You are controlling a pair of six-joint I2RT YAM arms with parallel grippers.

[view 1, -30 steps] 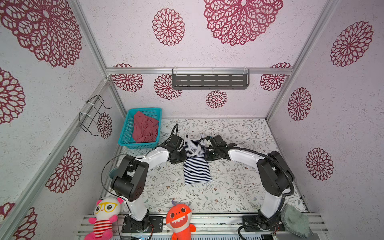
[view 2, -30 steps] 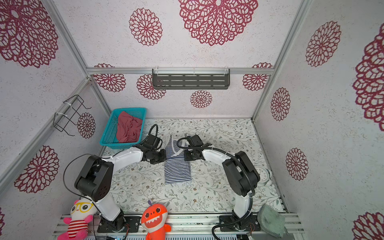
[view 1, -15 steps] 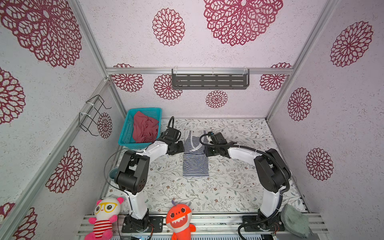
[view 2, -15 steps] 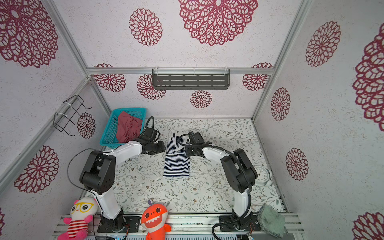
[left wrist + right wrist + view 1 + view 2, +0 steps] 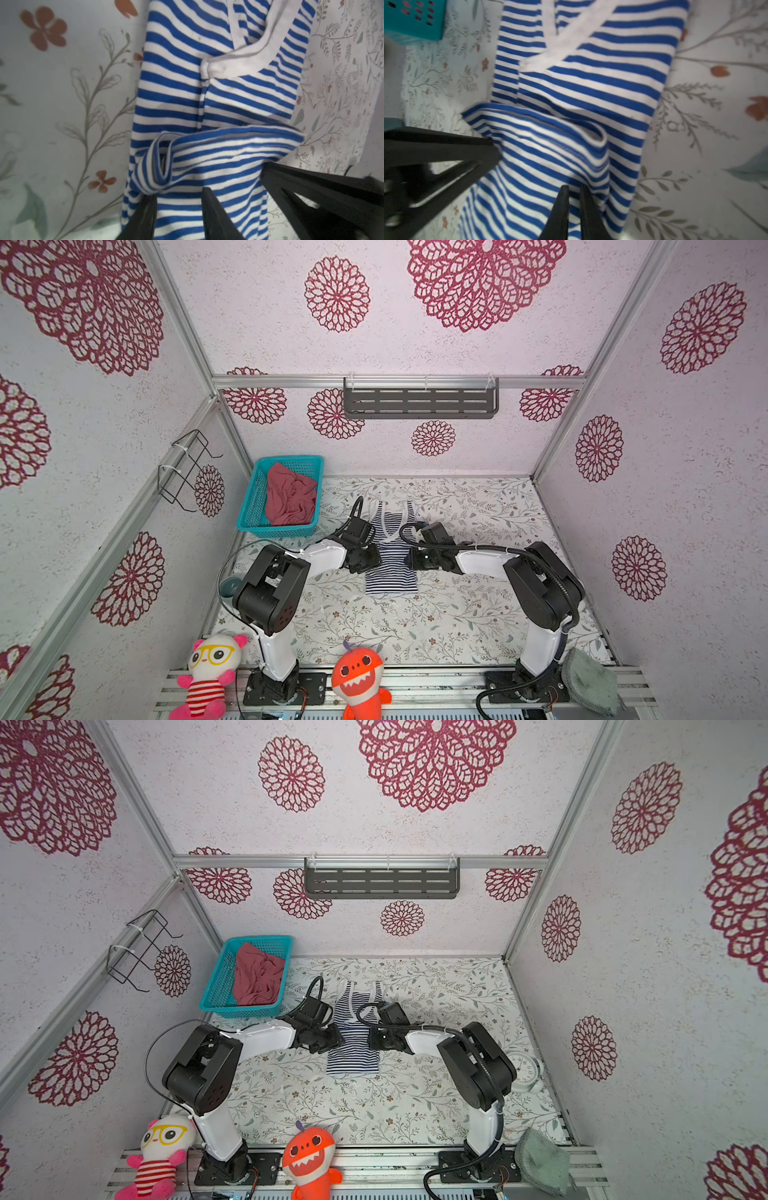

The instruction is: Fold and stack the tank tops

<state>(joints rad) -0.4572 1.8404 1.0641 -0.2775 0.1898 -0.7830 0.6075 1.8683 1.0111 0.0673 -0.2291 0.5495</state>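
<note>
— Pale walls [image 5: 415,323] printed with big crimson flowers box in a table [image 5: 457,614] under a leafy floral cover. What sits on it?

— At the far left corner is a teal basket [image 5: 286,459]. The rose-red tank top [image 5: 289,499] is crumpled inside it.

— And the other one?

— In both top views the striped tank top [image 5: 390,576] lies near the middle of the table. Its straps point toward the back wall and its hem toward the arms' bases. The two arms meet it at the waist, one from each side.

— How do the tools stand?

— The left gripper [image 5: 178,193] is at the garment's left edge, jaws apart, with striped cloth in the gap. The right gripper [image 5: 574,187] is at the right edge, jaws almost together, over the stripes.

— Anything between them?

— A ridge of the striped cloth stands up off the flat layer and runs across from one gripper to the other. It curls into a small loop near the left gripper.
</note>
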